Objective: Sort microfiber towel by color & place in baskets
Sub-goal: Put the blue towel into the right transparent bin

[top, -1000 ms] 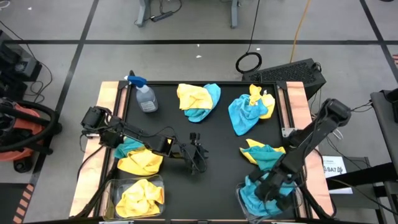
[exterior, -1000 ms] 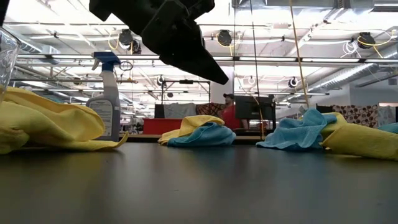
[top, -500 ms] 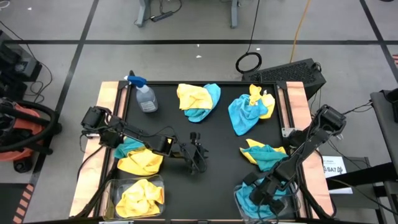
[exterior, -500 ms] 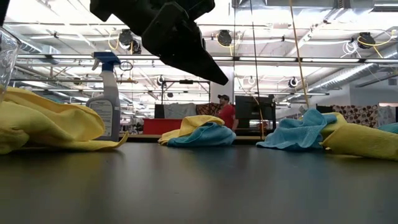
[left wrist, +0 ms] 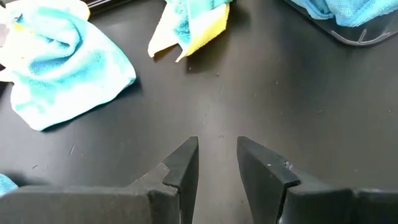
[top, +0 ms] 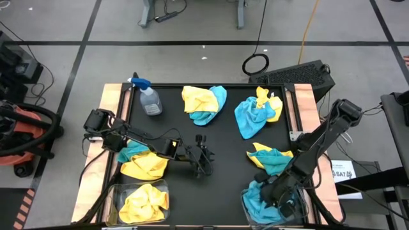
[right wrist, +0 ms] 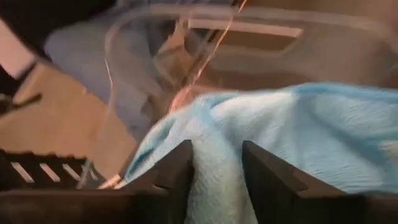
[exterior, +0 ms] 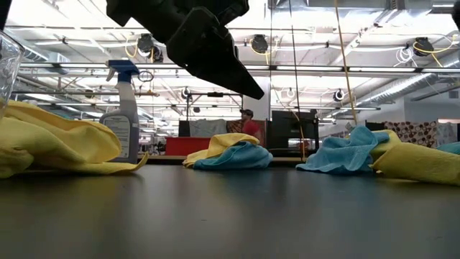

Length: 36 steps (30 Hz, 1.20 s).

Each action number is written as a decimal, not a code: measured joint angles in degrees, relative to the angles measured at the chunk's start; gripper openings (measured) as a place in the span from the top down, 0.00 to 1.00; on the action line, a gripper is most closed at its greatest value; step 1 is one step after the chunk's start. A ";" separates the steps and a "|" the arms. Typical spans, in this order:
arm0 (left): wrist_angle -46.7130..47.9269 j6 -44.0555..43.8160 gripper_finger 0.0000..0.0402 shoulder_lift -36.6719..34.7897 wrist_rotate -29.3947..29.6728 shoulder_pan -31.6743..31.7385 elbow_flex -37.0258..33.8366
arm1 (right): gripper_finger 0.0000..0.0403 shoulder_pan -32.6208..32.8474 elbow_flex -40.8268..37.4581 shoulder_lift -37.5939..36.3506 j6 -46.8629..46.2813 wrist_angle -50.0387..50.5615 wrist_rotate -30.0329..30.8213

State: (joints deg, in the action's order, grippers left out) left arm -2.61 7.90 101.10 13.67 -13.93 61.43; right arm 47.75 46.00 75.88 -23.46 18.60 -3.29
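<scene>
1. High view first: the right gripper [top: 281,199] is down at the near right corner, right over the clear plastic rectangular basket [top: 245,206] that holds the turquoise fuzzy towels [top: 261,203]. So the blue cloth lies directly under and between those fingers, inside the bin, not out on the mat.

2. Right wrist view backs that up. Turquoise cloth [right wrist: 298,137] bulges up between the two dark fingers [right wrist: 177,171] with the basket's clear rim [right wrist: 155,37] curving behind it. The jaws stand partly apart with cloth in the gap; my read is it's letting go rather than pinching, but I can't tell for sure whether the cloth is free yet.

3. The left gripper [top: 200,161] hangs mid-table over bare black mat [top: 223,147]. In the left wrist view its fingers [left wrist: 183,168] sit a narrow gap apart with nothing in them.

4. Nearest unsorted stuff for the left arm: the yellow-and-turquoise pile [top: 142,161] lying just beside its forearm, behind the jaws. The other clear basket with yellow towels [top: 143,202] sits at the near left corner.

5. For the right arm, the mixed yellow/turquoise heap [top: 271,157] just behind its basket looks like the closest next pick. Two more mixed piles [top: 203,103] [top: 257,112] lie further back, near the clear spray bottle with blue trigger [top: 148,97].
</scene>
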 joint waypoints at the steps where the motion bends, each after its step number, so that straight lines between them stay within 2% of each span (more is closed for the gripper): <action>1: 0.00 0.00 0.71 -0.01 0.00 0.00 0.00 | 0.63 0.00 0.00 -0.79 -0.35 0.03 0.14; 5: 0.00 0.01 0.71 0.00 0.00 -0.02 0.00 | 0.57 0.00 0.07 -3.92 -1.81 0.94 0.32; 8: -0.02 0.01 0.71 0.00 0.00 0.00 0.00 | 0.55 0.00 0.09 -5.51 -3.83 6.00 0.80; 14: -0.02 0.00 0.71 0.00 0.00 -0.02 0.00 | 0.61 0.00 0.09 -5.99 -7.92 19.19 0.39; 18: 0.00 0.00 0.71 0.00 0.00 0.00 0.00 | 0.67 0.00 0.09 -5.99 -8.47 22.49 0.31; 27: 0.02 0.04 0.71 0.00 0.00 0.00 0.00 | 0.80 0.00 0.11 -3.04 -4.64 15.50 0.34; 36: 0.04 0.15 0.71 0.02 -0.02 0.00 0.00 | 0.88 0.00 0.13 6.15 0.12 11.09 0.00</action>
State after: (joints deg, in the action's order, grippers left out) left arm -2.57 8.05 101.12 13.65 -13.94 61.43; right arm 47.75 46.13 82.03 -23.35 29.69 -3.29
